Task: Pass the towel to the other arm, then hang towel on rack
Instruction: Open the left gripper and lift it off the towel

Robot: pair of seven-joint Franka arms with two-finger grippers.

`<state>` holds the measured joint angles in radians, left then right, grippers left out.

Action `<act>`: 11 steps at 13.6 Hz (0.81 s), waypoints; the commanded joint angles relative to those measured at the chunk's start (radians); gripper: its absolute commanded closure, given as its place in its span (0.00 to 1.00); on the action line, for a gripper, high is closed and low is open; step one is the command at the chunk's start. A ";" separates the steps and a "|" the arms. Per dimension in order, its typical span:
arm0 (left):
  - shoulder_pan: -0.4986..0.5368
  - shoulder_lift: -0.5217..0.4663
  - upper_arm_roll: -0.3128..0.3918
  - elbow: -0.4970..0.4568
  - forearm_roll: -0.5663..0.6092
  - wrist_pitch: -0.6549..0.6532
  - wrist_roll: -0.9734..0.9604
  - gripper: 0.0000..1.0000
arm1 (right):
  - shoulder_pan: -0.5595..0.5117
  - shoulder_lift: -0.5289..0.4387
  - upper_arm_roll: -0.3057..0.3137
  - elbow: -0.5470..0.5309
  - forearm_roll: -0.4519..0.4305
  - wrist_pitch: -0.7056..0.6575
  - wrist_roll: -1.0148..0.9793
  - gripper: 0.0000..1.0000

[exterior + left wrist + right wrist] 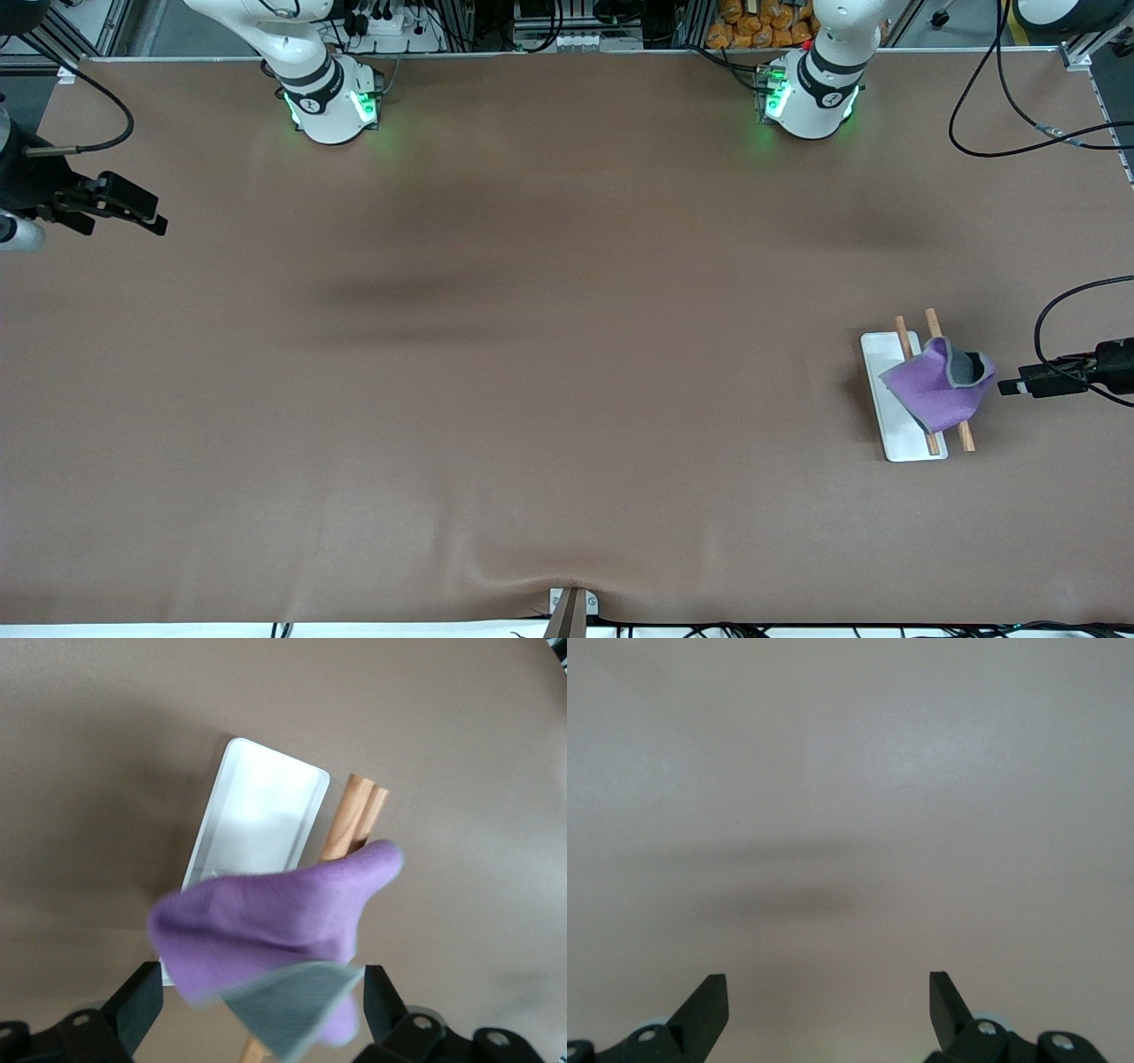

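**Towel draped on the rack at the left arm's end of the table**

The table (532, 372) is covered by a plain brown sheet that fills nearly the whole front view, with soft shadows across its middle and a small ripple at the lower edge. Along the top of the frame stand the two white arm bases with green lights, backed by metal framing, cables and a patch of orange items. A black cable (1001, 106) loops over the table's upper right corner.

The rack (890, 416) sits in the lower right part of the front view, near the left arm's end of the table. Its white base is a long rectangle, and the two wooden rods run along that same long axis, from upper frame to lower frame with a slight lean. The towel (935, 390) lies over the rods, purple side up, with a grey fold raised at its edge toward the left hand.

The left hand (1005, 387) is at the right edge of the frame, just beside the towel; in the left wrist view its fingers (133, 1005) are spread apart, the towel (275, 921) showing between them with the rack (257, 824) past it.

The right hand (151, 221) waits at the upper left of the frame, its fingers (704, 1005) spread over bare table.
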<state>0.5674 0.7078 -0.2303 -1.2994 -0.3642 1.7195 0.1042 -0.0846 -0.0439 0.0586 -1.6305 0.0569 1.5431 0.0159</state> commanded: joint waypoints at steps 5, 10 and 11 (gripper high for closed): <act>-0.037 -0.025 0.008 -0.006 0.008 -0.004 -0.072 0.00 | -0.007 0.021 0.010 0.061 -0.014 -0.023 -0.002 0.00; -0.035 -0.053 0.009 -0.008 0.016 -0.014 -0.070 0.00 | 0.002 0.021 0.015 0.064 -0.012 -0.021 0.004 0.00; -0.035 -0.057 0.003 -0.006 0.042 -0.032 -0.070 0.00 | 0.002 0.021 0.017 0.064 -0.014 -0.020 0.007 0.00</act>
<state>0.5346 0.6874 -0.2285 -1.2948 -0.3585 1.7155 0.0461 -0.0830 -0.0365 0.0655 -1.5972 0.0569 1.5409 0.0153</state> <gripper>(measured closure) 0.000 0.000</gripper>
